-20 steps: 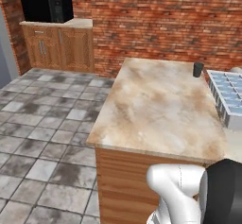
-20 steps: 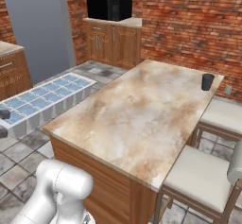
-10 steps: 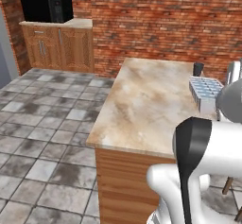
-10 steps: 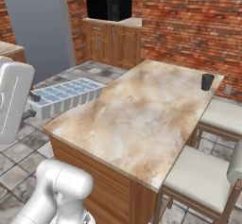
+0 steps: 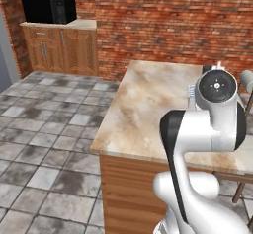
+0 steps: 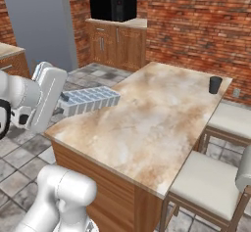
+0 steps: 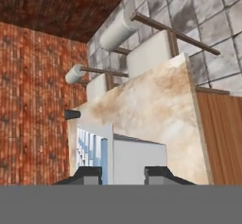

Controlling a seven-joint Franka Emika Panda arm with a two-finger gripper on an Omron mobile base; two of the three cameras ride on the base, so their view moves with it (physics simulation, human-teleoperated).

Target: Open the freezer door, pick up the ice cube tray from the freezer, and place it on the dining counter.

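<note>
Along the left of the right base view, a flat grey panel stands tall against the red brick wall, and grey mottled floor tiles run below it. Next to it sits a wooden cabinet with a black microwave on top. White arm reaches in from the left, carrying the ice cube tray over the near left corner of the dining counter; whether the tray touches the stone or hangs just above it cannot be told. Tray is a small white rectangle, long side running toward the bench middle, top gridded into pale-blue cells. Hand view: the gripper shows two dark finger tips with the tray's white end wall between them; jaws look pinched on the tray, blue cells running away to the left. Bench top is beige marbled stone, glossy, rectangular, on a plain wood-panel base with horizontal grain. Toward its far right corner stands a small dark cup, well apart from the tray. On the right, two stools with pale cushioned seats and thin brown legs are drawn up to the bench edge.
</note>
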